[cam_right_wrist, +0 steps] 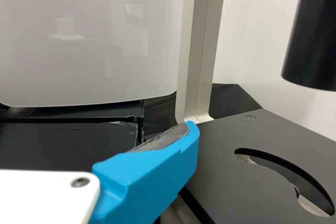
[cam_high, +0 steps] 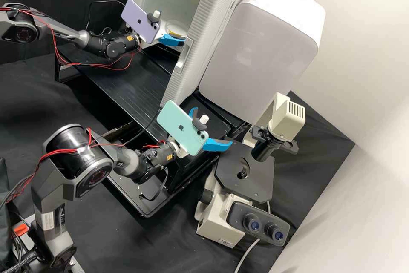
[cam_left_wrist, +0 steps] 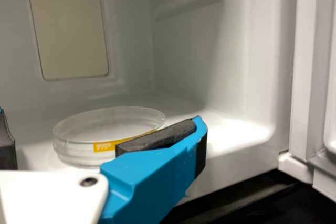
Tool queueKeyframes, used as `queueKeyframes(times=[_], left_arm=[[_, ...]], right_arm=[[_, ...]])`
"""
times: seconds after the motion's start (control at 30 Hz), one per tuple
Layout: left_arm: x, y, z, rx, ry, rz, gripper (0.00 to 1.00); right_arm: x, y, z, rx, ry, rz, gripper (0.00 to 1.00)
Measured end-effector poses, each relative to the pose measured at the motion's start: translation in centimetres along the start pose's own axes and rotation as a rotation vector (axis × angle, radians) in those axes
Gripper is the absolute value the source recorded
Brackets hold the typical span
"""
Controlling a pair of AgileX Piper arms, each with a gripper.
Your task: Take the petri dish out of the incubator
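One petri dish (cam_left_wrist: 107,129), one incubator (cam_high: 218,21)

Left gripper (cam_left_wrist: 100,129) outstretched, jaws apart; right gripper (cam_high: 212,133) level (jaws likewise apart).

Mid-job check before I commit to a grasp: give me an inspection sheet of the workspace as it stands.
Surface: black bench, with a ridged top in front of the incubator.
Job's things: clear petri dish with a yellow label, lying on the floor of the open incubator.
Clutter: nothing seen.
Grippers: left gripper open at the incubator mouth, dish just beyond its fingers; contact cannot be told. Right gripper at the edge of the microscope's stage.
Cables: red wires along both arms; black cable looping under the right wrist.
Surroundings: microscope beside the incubator; white wall.
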Motion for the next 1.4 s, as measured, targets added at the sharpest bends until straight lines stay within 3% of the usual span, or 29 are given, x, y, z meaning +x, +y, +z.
queueKeyframes(times=[0.17, 0.43, 0.7, 0.87, 1.07, 1.2, 1.4], left_arm=[[-0.2, 0.0, 0.4, 0.04, 0.012, 0.002, 1.0], [-0.1, 0.2, 0.3, 0.038, 0.025, 0.004, 1.0], [0.4, 0.6, 0.7, -0.025, 0.011, -0.032, 1.0], [0.9, 0.1, 1.1, -0.122, -0.012, -0.064, 1.0], [1.2, 0.2, 1.3, -0.161, -0.024, -0.063, 1.0], [1.3, 0.0, 1.3, -0.16, -0.022, -0.066, 1.0], [1.3, -0.1, 1.1, -0.115, -0.001, -0.076, 1.0]], right_arm=[[0.0, 0.0, 0.0, 0.0, 0.0, 0.0, 1.0], [0.0, 0.0, 0.0, 0.0, 0.0, 0.0, 1.0], [0.0, 0.0, 0.0, 0.0, 0.0, 0.0, 1.0], [0.0, 0.0, 0.0, 0.0, 0.0, 0.0, 1.0], [0.0, 0.0, 0.0, 0.0, 0.0, 0.0, 1.0], [0.0, 0.0, 0.0, 0.0, 0.0, 0.0, 1.0], [0.0, 0.0, 0.0, 0.0, 0.0, 0.0, 1.0]])
